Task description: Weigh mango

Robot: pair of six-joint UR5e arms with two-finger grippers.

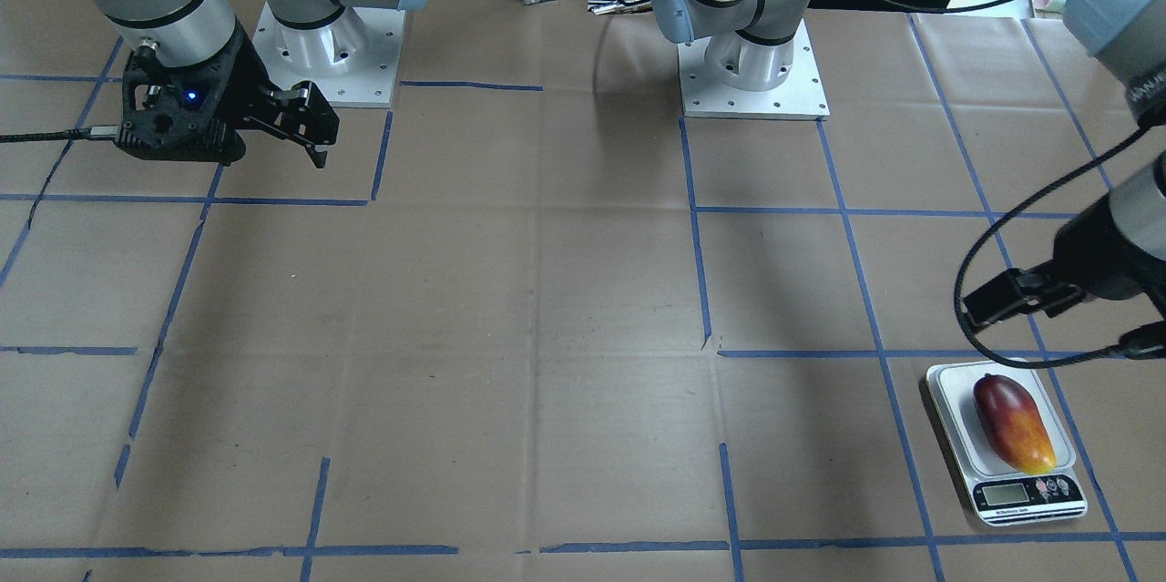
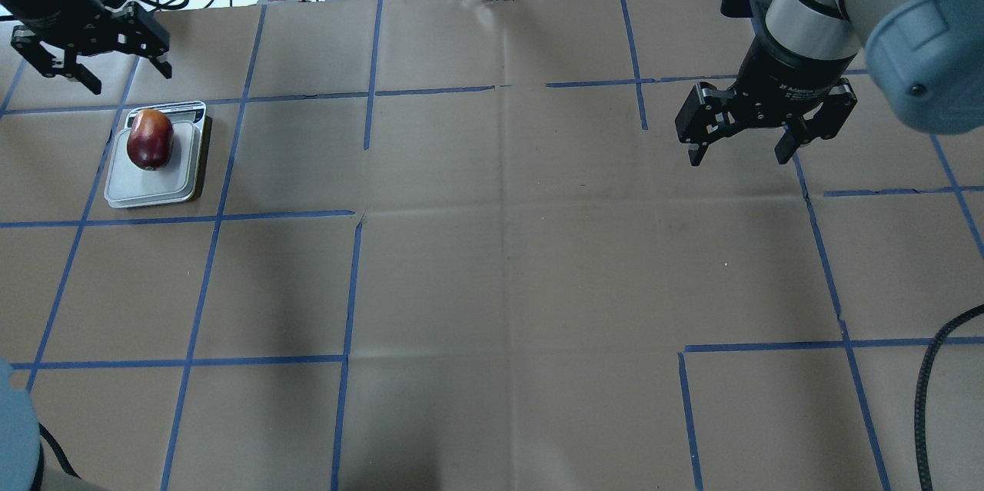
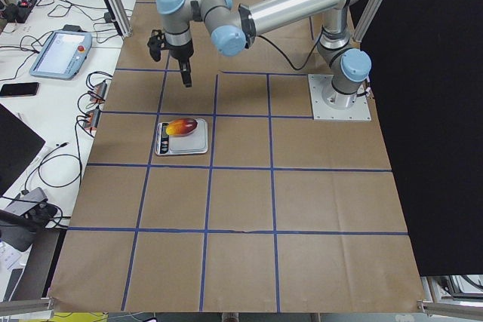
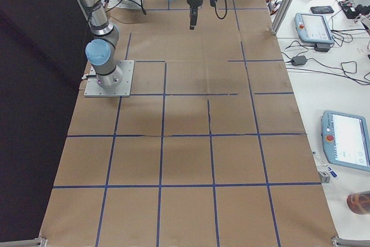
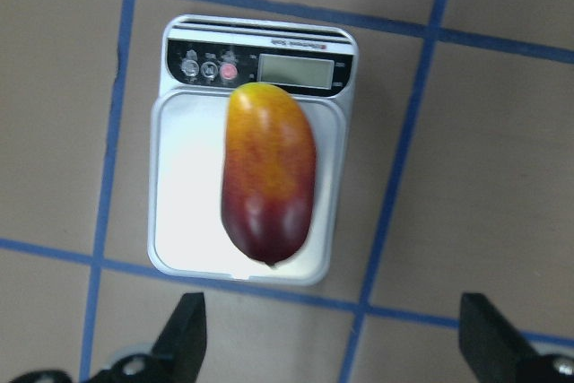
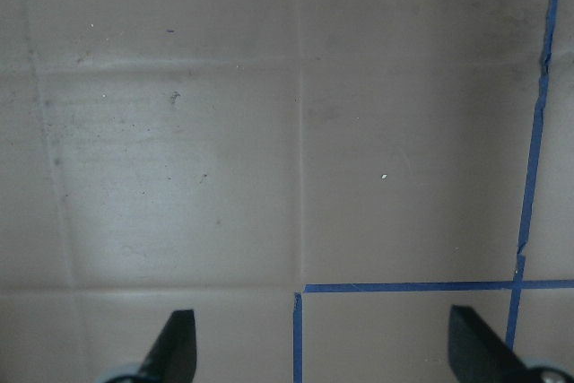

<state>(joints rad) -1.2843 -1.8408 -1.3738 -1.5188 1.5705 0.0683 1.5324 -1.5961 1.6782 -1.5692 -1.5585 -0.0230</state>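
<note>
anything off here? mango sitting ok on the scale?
Nothing major. The mango lies flat on the scale, whole and stable-looking; its yellow end reaches, maybe overlaps, the control panel. The display is not legible. The left hand and right hand are open, clear of it.

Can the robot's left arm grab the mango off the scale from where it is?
Probably yes. The left gripper is open and moving, well above the mango, which lies on the scale, and nothing is between them.
</note>
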